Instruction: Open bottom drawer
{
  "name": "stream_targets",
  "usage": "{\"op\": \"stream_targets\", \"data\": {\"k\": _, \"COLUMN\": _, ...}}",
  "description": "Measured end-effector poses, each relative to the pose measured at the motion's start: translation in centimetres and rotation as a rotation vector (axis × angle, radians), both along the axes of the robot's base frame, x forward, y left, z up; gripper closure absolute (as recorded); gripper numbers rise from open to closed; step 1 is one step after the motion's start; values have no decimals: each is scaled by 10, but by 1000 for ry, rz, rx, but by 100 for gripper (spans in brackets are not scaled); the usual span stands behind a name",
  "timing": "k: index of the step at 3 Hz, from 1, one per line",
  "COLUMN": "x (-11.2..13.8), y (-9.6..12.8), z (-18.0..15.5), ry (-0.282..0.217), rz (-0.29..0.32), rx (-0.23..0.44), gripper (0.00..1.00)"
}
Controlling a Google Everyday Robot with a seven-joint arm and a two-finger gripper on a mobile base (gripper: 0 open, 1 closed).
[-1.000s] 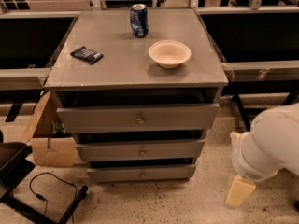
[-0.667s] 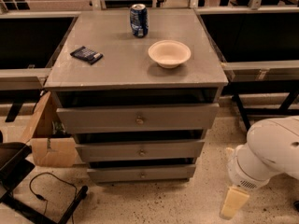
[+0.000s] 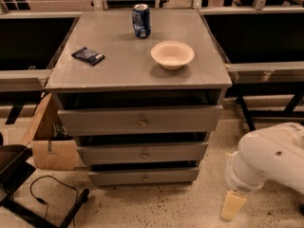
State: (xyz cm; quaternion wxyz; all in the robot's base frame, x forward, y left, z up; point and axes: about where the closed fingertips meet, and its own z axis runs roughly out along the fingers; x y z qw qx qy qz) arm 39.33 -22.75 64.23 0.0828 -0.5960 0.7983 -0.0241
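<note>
A grey cabinet (image 3: 137, 70) with three stacked drawers stands in the middle. The bottom drawer (image 3: 142, 176) is the narrowest, lowest front, with a small round brass knob (image 3: 145, 178); it sits about flush under the middle drawer (image 3: 142, 153). The top drawer (image 3: 140, 120) is widest. My white arm (image 3: 270, 158) is at the lower right, well to the right of the cabinet. The gripper (image 3: 232, 205) shows only as a pale yellow tip hanging near the floor, apart from the drawers.
On the cabinet top are a blue can (image 3: 141, 20), a cream bowl (image 3: 172, 54) and a dark flat packet (image 3: 88, 56). A cardboard box (image 3: 47, 137) and a black stand with cable (image 3: 28, 189) lie at the left. Dark benches flank both sides.
My arm and the gripper tip have moved downward and slightly left, closer to the floor at the lower right. The drawers have not moved.
</note>
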Motion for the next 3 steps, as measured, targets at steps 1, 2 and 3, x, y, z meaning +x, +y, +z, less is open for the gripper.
{"op": "stream_targets", "data": {"k": 1, "x": 18, "y": 3, "z": -82, "ry": -5, "rz": 43, "rx": -28, "gripper": 0}}
{"op": "stream_targets", "data": {"k": 2, "x": 43, "y": 7, "z": -148, "ry": -28, "rz": 65, "rx": -29, "gripper": 0}}
{"op": "stream_targets", "data": {"k": 3, "x": 71, "y": 6, "z": -193, "ry": -44, "rz": 135, "rx": -65, "gripper": 0}}
